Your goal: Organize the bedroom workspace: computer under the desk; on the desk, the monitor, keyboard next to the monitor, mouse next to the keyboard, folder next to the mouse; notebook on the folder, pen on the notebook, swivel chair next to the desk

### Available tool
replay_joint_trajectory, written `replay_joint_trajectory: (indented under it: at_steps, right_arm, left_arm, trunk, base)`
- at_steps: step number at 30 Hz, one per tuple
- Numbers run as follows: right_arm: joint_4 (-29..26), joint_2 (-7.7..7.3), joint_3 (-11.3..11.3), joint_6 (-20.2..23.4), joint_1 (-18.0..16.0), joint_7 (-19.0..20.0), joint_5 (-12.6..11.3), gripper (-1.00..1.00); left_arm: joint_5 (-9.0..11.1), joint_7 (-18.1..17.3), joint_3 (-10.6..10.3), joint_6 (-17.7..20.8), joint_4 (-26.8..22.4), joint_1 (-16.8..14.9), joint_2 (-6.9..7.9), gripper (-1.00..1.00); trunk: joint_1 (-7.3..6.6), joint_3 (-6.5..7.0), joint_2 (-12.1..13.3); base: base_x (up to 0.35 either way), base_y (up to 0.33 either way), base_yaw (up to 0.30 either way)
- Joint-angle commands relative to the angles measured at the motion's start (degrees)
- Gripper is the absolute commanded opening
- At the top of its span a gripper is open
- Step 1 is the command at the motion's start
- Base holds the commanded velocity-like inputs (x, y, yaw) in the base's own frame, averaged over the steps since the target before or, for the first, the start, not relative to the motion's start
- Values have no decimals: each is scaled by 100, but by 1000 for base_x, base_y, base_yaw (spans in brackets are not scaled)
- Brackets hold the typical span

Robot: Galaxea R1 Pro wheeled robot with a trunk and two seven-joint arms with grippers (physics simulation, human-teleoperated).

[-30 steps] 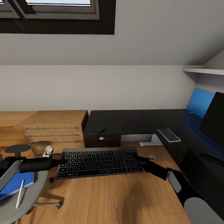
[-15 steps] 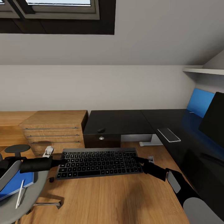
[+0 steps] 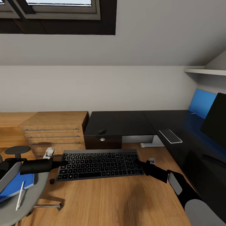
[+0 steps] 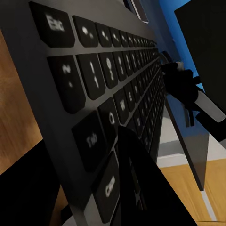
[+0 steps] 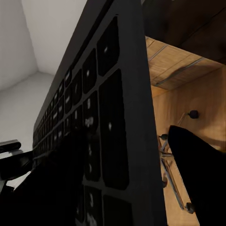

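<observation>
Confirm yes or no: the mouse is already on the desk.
Yes. In the head view the mouse sits on the black desk, above the drawer knob.

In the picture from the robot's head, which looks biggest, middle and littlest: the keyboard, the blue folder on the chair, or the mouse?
1. Keyboard, biggest by far.
2. Blue folder, though the arm and picture edge hide part of it.
3. Mouse, tiny, but it sits farther away on the desk.

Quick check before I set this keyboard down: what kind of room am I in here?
Most likely a bedroom's workspace corner under a sloped attic ceiling: a black L-shaped desk with a monitor, a wooden dresser, and a swivel chair. Both grippers hold the keyboard by its ends.
</observation>
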Motion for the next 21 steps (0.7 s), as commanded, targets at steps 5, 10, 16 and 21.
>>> replay_joint_trajectory:
  at_steps: [5, 10, 16, 21]
  right_arm:
    - [0, 6, -4, 74, -2, 20, -33, -100]
    - [-1, 6, -4, 73, -2, 20, -31, -100]
    - [-1, 6, -2, 73, -2, 20, -29, -100]
    - [-1, 6, 2, 71, -2, 20, -28, -100]
  left_arm:
    - [85, -11, -13, 65, -4, -5, 0, -100]
    - [85, -10, -13, 65, -5, -5, 0, -100]
    - [85, -8, -13, 71, -13, -5, 0, -100]
    - [85, -4, -16, 73, -14, -5, 0, -100]
  trunk:
    - [0, -6, -4]
    - [0, -6, -4]
    - [0, -6, -4]
    - [0, -6, -4]
  base:
    - [0, 0, 0]
    - [0, 0, 0]
    - [0, 0, 0]
    - [0, 0, 0]
